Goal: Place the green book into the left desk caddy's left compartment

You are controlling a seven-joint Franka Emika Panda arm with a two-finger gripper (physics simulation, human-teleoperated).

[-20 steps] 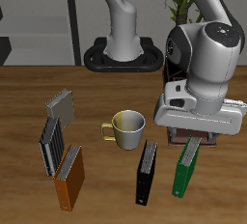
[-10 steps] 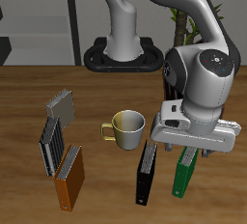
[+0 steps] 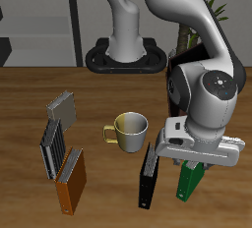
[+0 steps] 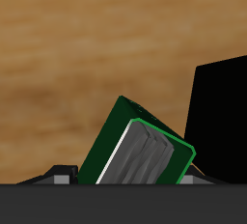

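1. Since it fills most of the exterior view, we'll start with the Franka arm: it's bent low over the table near the front edge.
2. Behind the arm we only catch a dark sliver of the left desk caddy, so we can't make out its compartments.
3. Next is the gripper, sitting right on top of the green book. In the wrist view the green book sits tilted between the two finger tips, but we honestly can't tell if they're clamped on it or just beside it.
4. Just beside the green one lies the black book, a black slab in the wrist view.
5. An orange book lies near the front edge, well apart from those 2.
6. Last is the mug, between the orange book and the arm.
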